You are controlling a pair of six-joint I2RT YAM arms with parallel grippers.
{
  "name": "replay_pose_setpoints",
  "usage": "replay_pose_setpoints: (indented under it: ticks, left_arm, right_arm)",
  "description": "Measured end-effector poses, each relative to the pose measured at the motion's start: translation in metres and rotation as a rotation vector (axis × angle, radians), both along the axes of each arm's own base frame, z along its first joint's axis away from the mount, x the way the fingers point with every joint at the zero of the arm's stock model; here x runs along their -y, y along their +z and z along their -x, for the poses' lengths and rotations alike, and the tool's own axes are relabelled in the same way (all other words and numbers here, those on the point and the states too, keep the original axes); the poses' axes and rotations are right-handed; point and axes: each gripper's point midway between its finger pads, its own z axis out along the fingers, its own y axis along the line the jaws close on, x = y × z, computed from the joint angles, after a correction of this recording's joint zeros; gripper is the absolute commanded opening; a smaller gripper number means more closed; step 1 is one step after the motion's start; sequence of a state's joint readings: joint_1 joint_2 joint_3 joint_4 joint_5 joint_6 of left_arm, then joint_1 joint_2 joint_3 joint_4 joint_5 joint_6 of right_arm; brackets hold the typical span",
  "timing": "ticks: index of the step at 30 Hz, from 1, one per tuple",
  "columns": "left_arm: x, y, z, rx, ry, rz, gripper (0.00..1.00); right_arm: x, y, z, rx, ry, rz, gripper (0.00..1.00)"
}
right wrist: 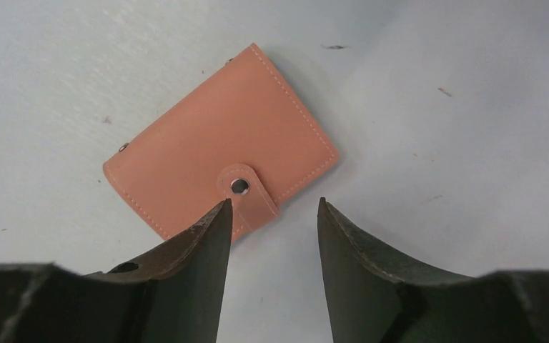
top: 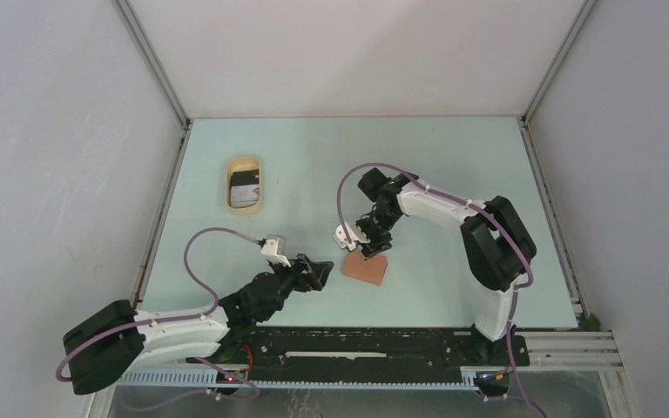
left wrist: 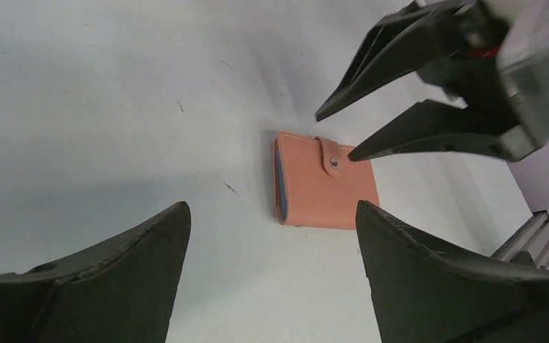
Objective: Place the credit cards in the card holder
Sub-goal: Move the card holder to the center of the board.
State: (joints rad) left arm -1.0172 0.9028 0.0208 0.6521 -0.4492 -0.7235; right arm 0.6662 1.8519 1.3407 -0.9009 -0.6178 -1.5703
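**While the cards sit in the tray, the card holder lies shut between two open grippers**

Although small in the top view, the tan oval tray [top: 246,160] at the far left of the table [top: 453,157] plainly holds the credit cards [top: 246,187]: a dark one towards the far end and a pale one at the near end, lying flat inside the rim. How many there are is too small to tell.

Well apart from the tray, the card holder [top: 366,269] lies flat on the table near its front edge, roughly midway between the two arms. It is folded closed, and nothing pokes out of it. Its leather is a salmon, reddish-brown colour with a line of stitching along the edges. A narrow tab wraps over one long edge, with a round silver snap on it. A strip of light blue lining shows along a short edge in the left wrist view.

The right gripper [right wrist: 273,203] points down at the tab edge, its fingers parted with nothing pinched between them. Whether a tip touches the leather I cannot tell. The left gripper [left wrist: 271,207] sits just left of the holder, its fingers spread wide and empty.
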Motion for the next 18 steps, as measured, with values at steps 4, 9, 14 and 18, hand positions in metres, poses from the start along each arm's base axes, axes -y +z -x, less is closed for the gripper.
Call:
replay_pose_setpoints:
  ticks: [4,9,14,18]
  left_arm:
    - [-0.001,0.003,-0.001,0.008,0.010,0.008,0.90]
    - [-0.001,0.009,-0.003,0.021,0.019,0.026,0.90]
    - [-0.001,0.010,-0.003,0.023,0.019,0.030,0.89]
    - [-0.001,0.010,-0.003,0.024,0.019,0.033,0.89]
  right_arm:
    - [0.001,-0.020,0.003,-0.015,0.020,0.064,0.55]
    - [0.006,-0.030,0.008,-0.030,0.035,0.107,0.52]
    - [0.006,-0.031,0.011,-0.025,0.049,0.124,0.46]
    - [0.007,-0.033,0.014,-0.016,0.063,0.153,0.37]
